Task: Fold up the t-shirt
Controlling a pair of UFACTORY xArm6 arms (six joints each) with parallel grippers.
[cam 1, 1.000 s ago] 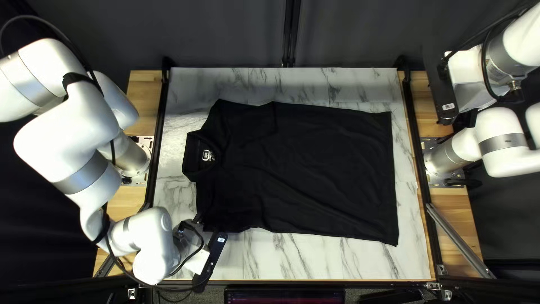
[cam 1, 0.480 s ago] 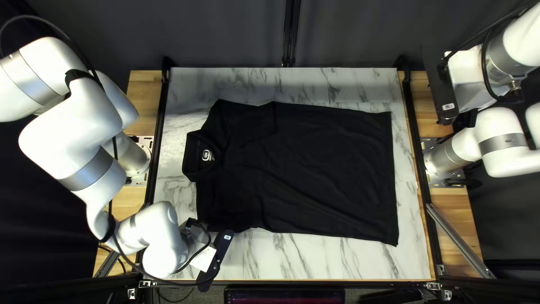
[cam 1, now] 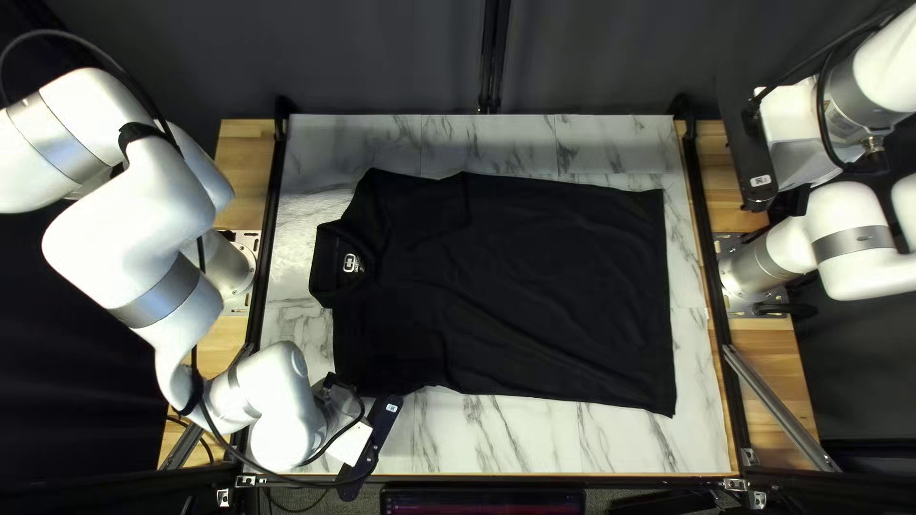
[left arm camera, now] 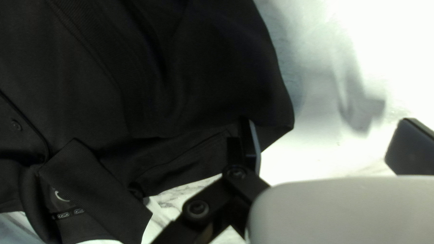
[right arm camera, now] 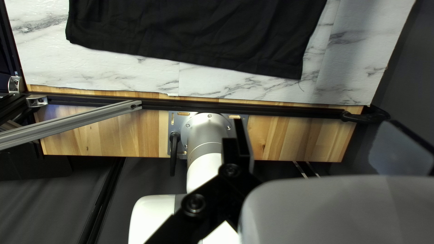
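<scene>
Have the black shirt (cam 1: 534,286) spread flat across the middle of the counter (cam 1: 553,434), with the collar (cam 1: 327,272) to the left and the hem (cam 1: 666,296) to the right. See the far sleeve (cam 1: 410,200) and the near sleeve (cam 1: 386,358) both laid out flat, a small pale label (cam 1: 350,263) inside the neck, and soft creases across the body. Hold the left gripper (cam 1: 374,443) at the near left, beside the near sleeve. Have its fingers wide apart, one over the sleeve and the other over bare counter, gripping nothing; cannot tell whether the first touches the cloth. Hold the right gripper (cam 1: 749,143) raised at the far right, off the shirt, fingers likewise wide apart and gripping nothing. Farther out, see a silver bar (cam 1: 778,405) slanting over the wooden strip (cam 1: 771,348) at the near right, a screen (cam 1: 482,503) beyond the near edge, and a dark curtain (cam 1: 382,57) behind the far edge.
</scene>
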